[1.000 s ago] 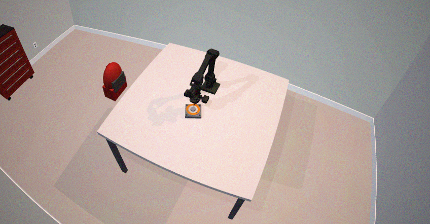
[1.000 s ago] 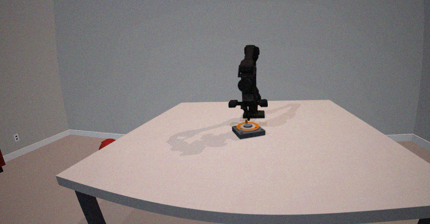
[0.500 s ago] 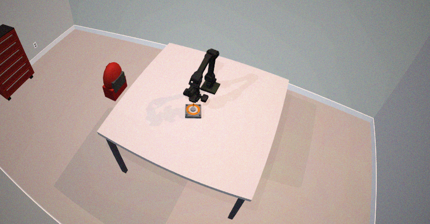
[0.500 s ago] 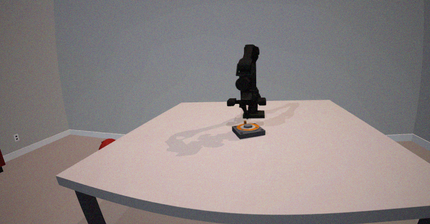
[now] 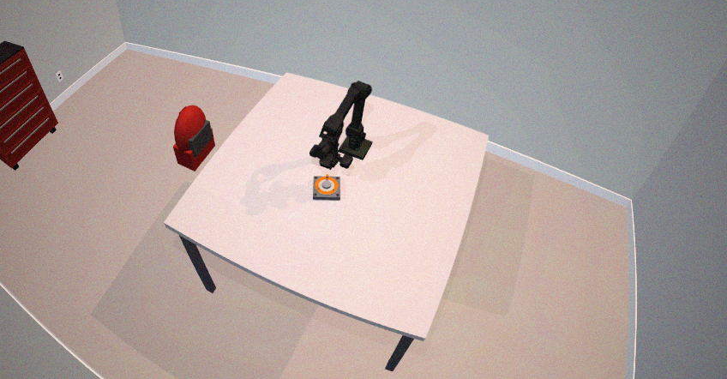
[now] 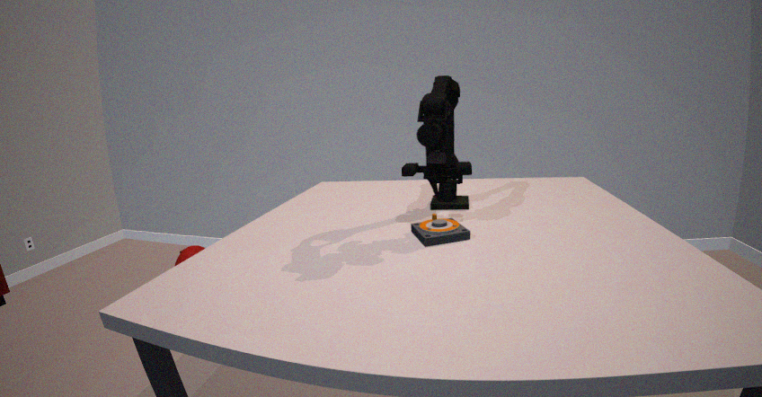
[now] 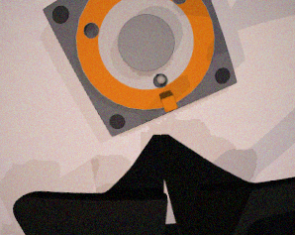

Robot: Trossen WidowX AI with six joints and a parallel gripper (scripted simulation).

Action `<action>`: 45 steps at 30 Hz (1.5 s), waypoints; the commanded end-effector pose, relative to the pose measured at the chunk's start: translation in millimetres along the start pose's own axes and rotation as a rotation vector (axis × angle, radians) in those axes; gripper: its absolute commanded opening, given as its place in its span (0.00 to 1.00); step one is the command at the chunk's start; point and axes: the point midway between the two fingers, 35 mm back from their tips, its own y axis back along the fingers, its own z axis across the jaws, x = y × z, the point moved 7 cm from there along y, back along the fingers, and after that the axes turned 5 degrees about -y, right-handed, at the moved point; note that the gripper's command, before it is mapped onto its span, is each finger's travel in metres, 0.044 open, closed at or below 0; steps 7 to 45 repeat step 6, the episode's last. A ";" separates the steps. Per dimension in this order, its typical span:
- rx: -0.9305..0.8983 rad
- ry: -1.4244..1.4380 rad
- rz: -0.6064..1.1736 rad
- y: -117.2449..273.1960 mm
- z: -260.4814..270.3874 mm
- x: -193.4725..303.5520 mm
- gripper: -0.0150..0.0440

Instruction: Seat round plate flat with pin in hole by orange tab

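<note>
The round plate (image 5: 316,186) (image 6: 438,230) (image 7: 87,58), orange with a pale centre, sits around the grey post (image 5: 326,184) (image 6: 438,224) (image 7: 146,43) and looks flat on the dark square base (image 5: 326,198) (image 6: 445,238) (image 7: 104,108). In the wrist view the pin (image 7: 160,80) shows inside the hole beside the orange tab (image 5: 327,176) (image 6: 434,216) (image 7: 168,102). The tab points toward the arm. My gripper (image 6: 436,194) (image 7: 159,141) is shut and empty, on the arm side of the plate, with a visible gap between its tips and the tab.
The base stands on the pale table (image 5: 387,233) (image 6: 373,319), in front of the arm's mount (image 5: 362,148) (image 6: 449,202). A red object with a domed top (image 5: 190,122) stands on the floor left of the table. A red drawer cabinet (image 5: 22,106) is farther left.
</note>
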 end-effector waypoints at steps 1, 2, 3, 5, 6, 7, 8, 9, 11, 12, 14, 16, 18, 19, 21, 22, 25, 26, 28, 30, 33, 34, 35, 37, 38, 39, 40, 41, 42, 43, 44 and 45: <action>0.000 0.000 0.004 -1.7 -0.1 0.6 0.25; 0.000 0.000 0.004 -1.7 -0.1 0.6 0.25; 0.000 0.000 0.004 -1.7 -0.1 0.6 0.25; 0.000 0.000 0.004 -1.7 -0.1 0.6 0.25; 0.000 0.000 0.004 -1.7 -0.1 0.6 0.25; 0.000 0.000 0.004 -1.7 -0.1 0.6 0.25; 0.000 0.000 0.004 -1.7 -0.1 0.6 0.25; 0.000 0.000 0.004 -1.7 -0.1 0.6 0.25; 0.000 0.000 0.004 -1.7 -0.1 0.6 0.25; 0.000 0.000 0.004 -1.7 -0.1 0.6 0.25; 0.000 0.000 0.004 -1.7 -0.1 0.6 0.25; 0.000 0.000 0.004 -1.7 -0.1 0.6 0.25; 0.000 0.000 0.004 -1.7 -0.1 0.6 0.25; 0.000 0.000 0.004 -1.7 -0.1 0.6 0.25; 0.000 0.000 0.004 -1.7 -0.1 0.6 0.25; 0.000 0.000 0.004 -1.7 -0.1 0.6 0.25; 0.000 0.000 0.004 -1.7 -0.1 0.6 0.25; 0.000 0.000 0.004 -1.7 -0.1 0.6 0.25; 0.000 0.000 0.004 -1.7 -0.1 0.6 0.25; 0.000 0.000 0.004 -1.7 -0.1 0.6 0.25; 0.000 0.000 0.004 -1.7 -0.1 0.6 0.25; 0.000 0.000 0.004 -1.7 -0.1 0.6 0.25; 0.000 0.000 0.004 -1.7 -0.1 0.6 0.25; 0.000 0.000 0.004 -1.7 -0.1 0.6 0.25; 0.000 0.000 0.004 -1.7 -0.1 0.6 0.25; 0.000 0.000 0.004 -1.7 -0.1 0.6 0.25; 0.000 0.000 0.004 -1.7 -0.1 0.6 0.25; 0.000 0.000 0.004 -1.7 -0.1 0.6 0.25; 0.000 0.000 0.004 -1.7 -0.1 0.6 0.25; 0.000 0.000 0.004 -1.7 -0.1 0.6 0.25; 0.000 0.000 0.004 -1.7 -0.1 0.6 0.25; 0.000 0.000 0.004 -1.7 -0.1 0.6 0.25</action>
